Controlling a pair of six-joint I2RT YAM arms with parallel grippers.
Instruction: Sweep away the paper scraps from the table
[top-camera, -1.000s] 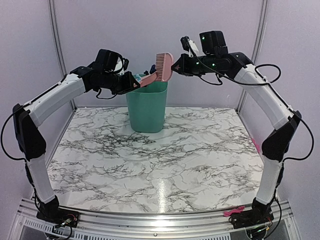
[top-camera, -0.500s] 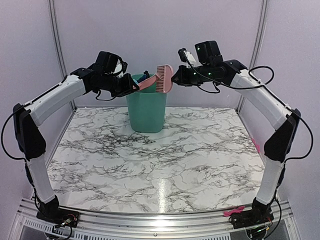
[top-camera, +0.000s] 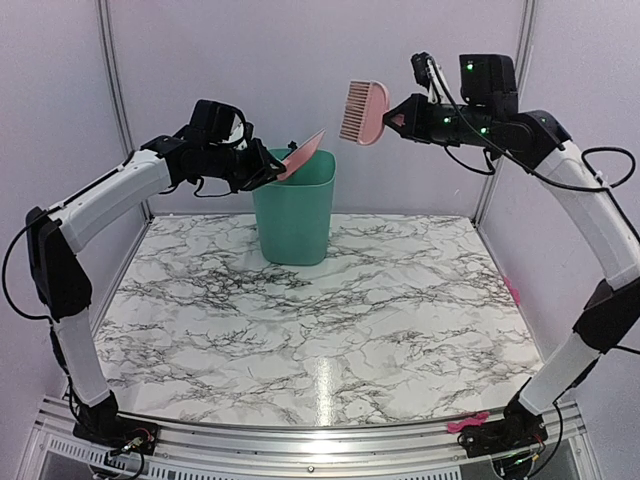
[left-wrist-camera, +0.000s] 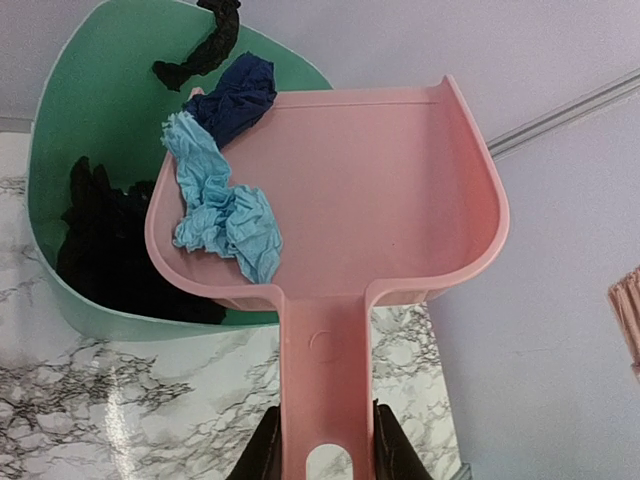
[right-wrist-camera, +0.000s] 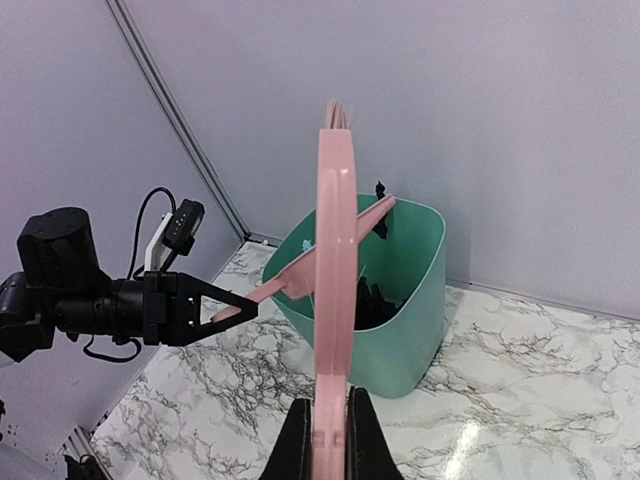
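My left gripper (top-camera: 268, 173) is shut on the handle of the pink dustpan (left-wrist-camera: 345, 190), held tilted over the green bin (top-camera: 295, 215). In the left wrist view a light-blue scrap (left-wrist-camera: 220, 205) and a dark navy scrap (left-wrist-camera: 235, 100) cling to the pan's left edge, and black scraps (left-wrist-camera: 100, 235) lie inside the bin (left-wrist-camera: 90, 120). My right gripper (top-camera: 398, 117) is shut on the pink comb-like brush (top-camera: 362, 110), held high to the right of the bin, apart from the pan. The marble table (top-camera: 320, 300) shows no scraps.
A grey back wall with metal corner posts (top-camera: 112, 90) stands close behind the bin. A silver rail (top-camera: 300, 440) runs along the table's front edge, with a small pink object (top-camera: 468, 422) near the right arm's base.
My right gripper has lifted the brush up and to the right, away from the dustpan. The left gripper holds the pan in much the same place over the bin.
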